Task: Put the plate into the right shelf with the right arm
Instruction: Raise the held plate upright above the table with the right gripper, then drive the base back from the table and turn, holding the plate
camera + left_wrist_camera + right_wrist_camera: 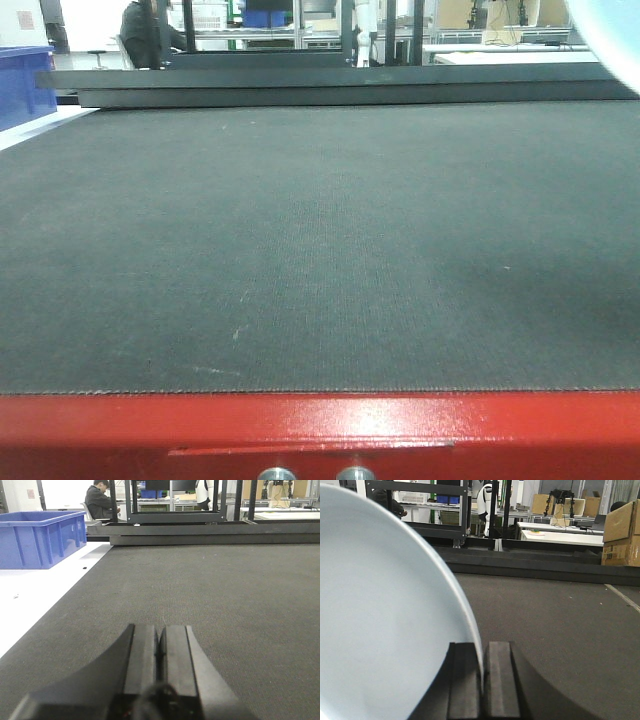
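My right gripper (482, 652) pinches the rim of the plate (385, 620) between flat black jaws. The smooth, glossy white disc rises to their left, above the table's dark woven mat (560, 630). My left gripper (161, 637) is closed on nothing, low over the mat.

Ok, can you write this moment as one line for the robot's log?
plate: held upright, off the mat | right fingers: shut on its rim | left fingers: shut, empty, low over mat
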Available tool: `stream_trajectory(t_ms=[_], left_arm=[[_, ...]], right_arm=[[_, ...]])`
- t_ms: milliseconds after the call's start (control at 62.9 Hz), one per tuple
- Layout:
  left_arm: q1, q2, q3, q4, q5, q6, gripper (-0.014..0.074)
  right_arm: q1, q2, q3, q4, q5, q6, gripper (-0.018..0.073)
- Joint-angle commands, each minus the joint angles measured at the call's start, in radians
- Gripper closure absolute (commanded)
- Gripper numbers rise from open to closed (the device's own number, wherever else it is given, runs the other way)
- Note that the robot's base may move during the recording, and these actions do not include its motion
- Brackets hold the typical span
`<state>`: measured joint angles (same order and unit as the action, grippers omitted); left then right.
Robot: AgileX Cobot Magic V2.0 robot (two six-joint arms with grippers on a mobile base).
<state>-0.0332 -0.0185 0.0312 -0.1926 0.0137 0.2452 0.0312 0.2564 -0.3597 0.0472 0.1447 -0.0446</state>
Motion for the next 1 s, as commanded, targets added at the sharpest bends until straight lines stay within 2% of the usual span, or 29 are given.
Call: stream_trajectory(t_ms=[0,986], left_arm=[[-0.006,-0.004,0.010,-0.006,-0.088,-0.001,0.0643],[-0.006,-0.004,0.010,-0.006,-0.088,-0.001,0.0643]], right_arm=[[-0.005,0.008,-0.029,-0.005,-0.092,-0.003,0.0507],[-0.005,0.008,-0.029,-0.005,-0.092,-0.003,0.0507]])
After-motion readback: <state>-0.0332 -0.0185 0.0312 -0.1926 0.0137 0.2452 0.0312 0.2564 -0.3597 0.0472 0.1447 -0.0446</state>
